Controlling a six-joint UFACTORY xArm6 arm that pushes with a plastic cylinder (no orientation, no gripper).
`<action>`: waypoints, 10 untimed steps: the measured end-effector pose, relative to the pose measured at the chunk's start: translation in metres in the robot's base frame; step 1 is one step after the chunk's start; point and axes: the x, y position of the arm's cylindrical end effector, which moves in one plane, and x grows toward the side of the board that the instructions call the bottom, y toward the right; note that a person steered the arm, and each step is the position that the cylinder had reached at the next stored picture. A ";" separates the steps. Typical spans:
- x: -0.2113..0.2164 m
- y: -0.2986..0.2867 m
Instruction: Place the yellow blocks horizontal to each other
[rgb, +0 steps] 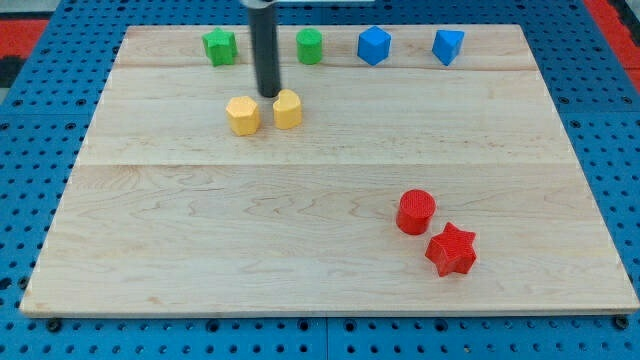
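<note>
Two yellow blocks lie side by side near the view's upper middle: a yellow hexagon-like block (243, 115) on the left and a second yellow block (288, 109) on the right, a small gap between them. The right one sits slightly higher in the view. My tip (269, 94) comes down from the view's top and ends just above the gap between them, close to the right block's upper left edge.
A green star-like block (220, 46), a green block (310, 45) and two blue blocks (374, 45) (448, 46) line the top of the wooden board (200, 230). A red cylinder (416, 212) and a red star (451, 250) sit at lower right.
</note>
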 end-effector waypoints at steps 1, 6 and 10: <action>0.033 -0.003; 0.071 0.049; 0.087 0.005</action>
